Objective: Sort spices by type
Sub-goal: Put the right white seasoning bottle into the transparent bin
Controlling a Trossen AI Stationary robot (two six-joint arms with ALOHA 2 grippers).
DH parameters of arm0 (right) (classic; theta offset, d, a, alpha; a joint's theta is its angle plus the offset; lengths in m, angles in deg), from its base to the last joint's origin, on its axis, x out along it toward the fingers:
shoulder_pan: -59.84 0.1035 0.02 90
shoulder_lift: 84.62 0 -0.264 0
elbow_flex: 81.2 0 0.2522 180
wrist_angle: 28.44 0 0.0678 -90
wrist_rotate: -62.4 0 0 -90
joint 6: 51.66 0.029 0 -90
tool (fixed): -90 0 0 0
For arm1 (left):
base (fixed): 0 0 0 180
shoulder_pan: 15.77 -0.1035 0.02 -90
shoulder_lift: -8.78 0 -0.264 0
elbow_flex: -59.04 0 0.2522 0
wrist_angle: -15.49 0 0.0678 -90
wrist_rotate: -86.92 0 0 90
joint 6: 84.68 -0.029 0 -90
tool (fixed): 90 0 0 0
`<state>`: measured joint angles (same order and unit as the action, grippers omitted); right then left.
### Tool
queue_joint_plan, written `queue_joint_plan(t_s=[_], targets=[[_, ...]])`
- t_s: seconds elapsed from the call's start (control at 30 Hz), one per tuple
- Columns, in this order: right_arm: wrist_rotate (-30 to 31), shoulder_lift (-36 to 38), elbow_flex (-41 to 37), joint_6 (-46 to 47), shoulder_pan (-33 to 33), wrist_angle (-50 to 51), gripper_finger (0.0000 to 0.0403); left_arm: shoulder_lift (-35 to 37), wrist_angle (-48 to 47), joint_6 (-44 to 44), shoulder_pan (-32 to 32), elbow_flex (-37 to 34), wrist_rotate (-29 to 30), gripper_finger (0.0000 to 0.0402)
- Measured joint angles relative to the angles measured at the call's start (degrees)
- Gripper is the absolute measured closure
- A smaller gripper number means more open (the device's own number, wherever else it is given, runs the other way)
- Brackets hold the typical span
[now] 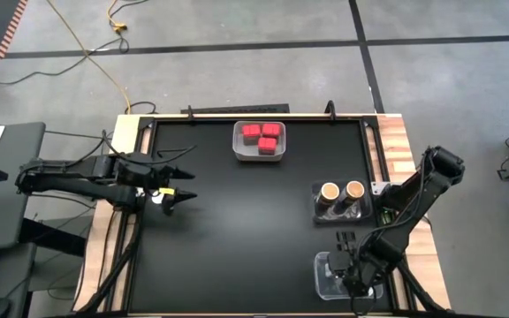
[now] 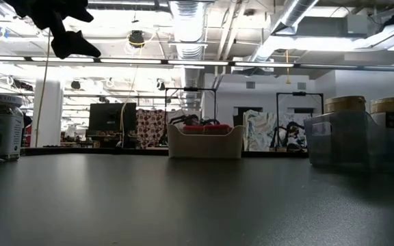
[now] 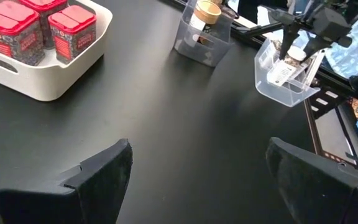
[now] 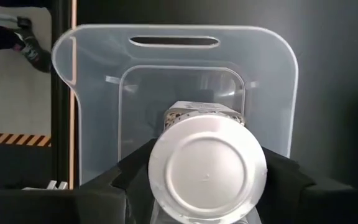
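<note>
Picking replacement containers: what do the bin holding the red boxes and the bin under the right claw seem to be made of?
White bin: likely matte opaque plastic, with thick, rounded, softly lit walls. Clear bin: likely glossy transparent plastic; the table shows through, its edges catch light, and it has a moulded slot handle.

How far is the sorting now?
Done: three red boxes sit in the white bin; two brown-lidded jars share a clear bin. In hand: the right gripper releases a white-lidded jar into another clear bin. Another white-lidded jar stands loose on the table.
</note>
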<state>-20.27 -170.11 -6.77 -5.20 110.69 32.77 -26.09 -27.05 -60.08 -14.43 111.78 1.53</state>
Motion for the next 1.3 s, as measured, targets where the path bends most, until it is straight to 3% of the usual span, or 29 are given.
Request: queue_joint_plan(t_s=[0.47, 0.7, 1.3], targets=[[0.0, 0.0, 0.0, -0.3, 0.0, 0.0, 0.0155, 0.0, 0.0, 0.1, 0.0, 0.0, 1.0, 0.0046], [0.0, 0.0, 0.0, -5.8, 0.0, 0.3, 0.0154, 0.0, 0.0, 0.1, 0.0, 0.0, 1.0, 0.0046], [0.1, 0.0, 0.0, -1.5, -1.2, 3.2, 0.0153, 0.0, 0.0, 0.1, 0.0, 0.0, 0.9, 0.0046]])
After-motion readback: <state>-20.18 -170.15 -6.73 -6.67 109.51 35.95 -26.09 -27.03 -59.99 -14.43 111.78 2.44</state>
